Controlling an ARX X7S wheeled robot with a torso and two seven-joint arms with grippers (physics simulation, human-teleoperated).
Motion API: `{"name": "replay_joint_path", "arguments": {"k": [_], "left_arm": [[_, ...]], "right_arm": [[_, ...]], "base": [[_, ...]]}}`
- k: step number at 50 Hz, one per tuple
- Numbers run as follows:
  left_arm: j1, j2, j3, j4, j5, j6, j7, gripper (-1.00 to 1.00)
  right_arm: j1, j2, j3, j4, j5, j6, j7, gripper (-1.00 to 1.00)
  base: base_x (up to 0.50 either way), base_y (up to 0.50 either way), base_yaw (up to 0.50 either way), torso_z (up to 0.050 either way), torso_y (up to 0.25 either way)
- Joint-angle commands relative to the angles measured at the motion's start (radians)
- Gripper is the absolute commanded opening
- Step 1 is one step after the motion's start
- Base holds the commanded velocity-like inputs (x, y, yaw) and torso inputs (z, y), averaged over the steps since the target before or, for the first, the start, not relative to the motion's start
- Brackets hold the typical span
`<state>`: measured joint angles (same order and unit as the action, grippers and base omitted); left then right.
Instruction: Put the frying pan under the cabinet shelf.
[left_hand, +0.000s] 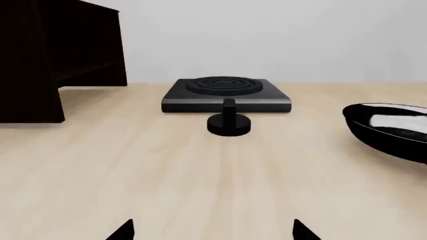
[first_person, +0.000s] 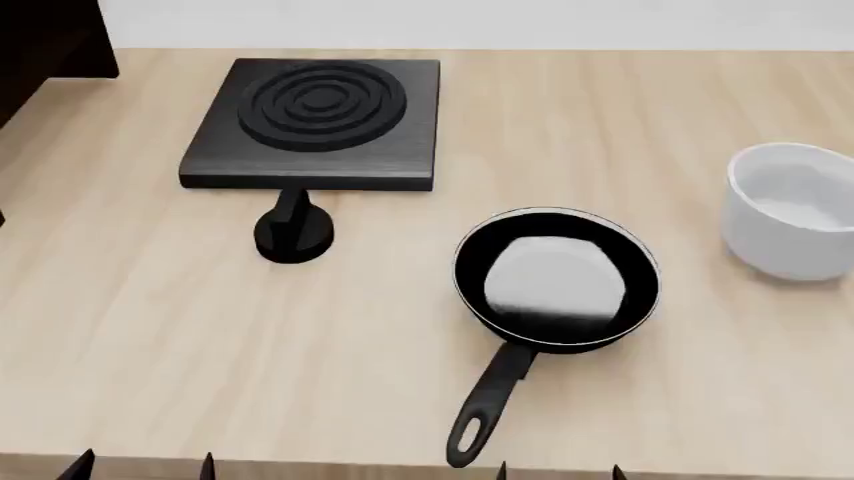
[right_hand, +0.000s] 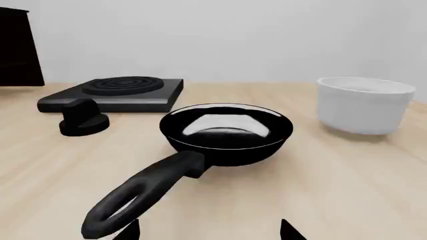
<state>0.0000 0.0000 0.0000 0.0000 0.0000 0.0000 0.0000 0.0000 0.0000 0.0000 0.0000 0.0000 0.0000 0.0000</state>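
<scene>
The frying pan (first_person: 557, 279) sits on the wooden table right of centre, its long handle (first_person: 486, 405) pointing to the near edge. It also shows in the right wrist view (right_hand: 227, 131) and at the edge of the left wrist view (left_hand: 390, 127). The cabinet shelf (left_hand: 47, 55) stands at the far left, with only a corner in the head view (first_person: 47, 40). My left gripper (first_person: 143, 464) is open and empty at the near left edge. My right gripper (first_person: 559, 470) is open and empty just short of the handle's loop end (right_hand: 110, 212).
A square black burner plate (first_person: 316, 120) with concentric rings lies at the back, left of centre. A small black knob-like piece (first_person: 292, 232) stands in front of it. A white bowl-like pot (first_person: 794, 208) stands at the right.
</scene>
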Motion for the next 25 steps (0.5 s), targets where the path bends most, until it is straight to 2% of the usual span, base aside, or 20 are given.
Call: {"name": "replay_joint_path", "arguments": {"k": [1,2,11,12,13,25], "left_arm": [[0.004,-0.015,0.018,0.023,-0.015,-0.019,-0.018,1.00],[0.014,-0.019,0.025,-0.008,-0.009,0.028,-0.032,1.00],[0.057,-0.049,0.036,0.051,-0.041,0.061,-0.065,1.00],[0.059,-0.052,0.038,0.052,-0.023,0.080,-0.080,1.00],[0.052,-0.053,0.040,0.061,-0.008,0.035,-0.097,1.00],[0.057,-0.078,0.070,0.096,-0.015,0.023,-0.109,1.00]], "right_arm": [[-0.001,0.011,-0.014,-0.010,0.011,0.009,0.014,1.00],[-0.013,0.016,-0.028,-0.025,0.030,0.014,0.005,1.00],[-0.030,0.047,-0.079,-0.074,0.023,0.027,0.044,1.00],[-0.030,0.050,-0.083,-0.081,0.031,0.031,0.039,1.00],[-0.031,0.053,-0.087,-0.084,0.034,0.034,0.037,1.00],[-0.042,0.078,-0.106,-0.103,0.052,0.046,0.053,1.00]], "base": [[0.00,0.00,0.00,0.000,0.000],[0.00,0.00,0.00,0.000,0.000],[0.00,0.00,0.00,0.000,0.000],[0.00,0.00,0.00,0.039,0.000],[0.00,0.00,0.00,0.050,0.039],[0.00,0.00,0.00,0.050,0.040]]}}
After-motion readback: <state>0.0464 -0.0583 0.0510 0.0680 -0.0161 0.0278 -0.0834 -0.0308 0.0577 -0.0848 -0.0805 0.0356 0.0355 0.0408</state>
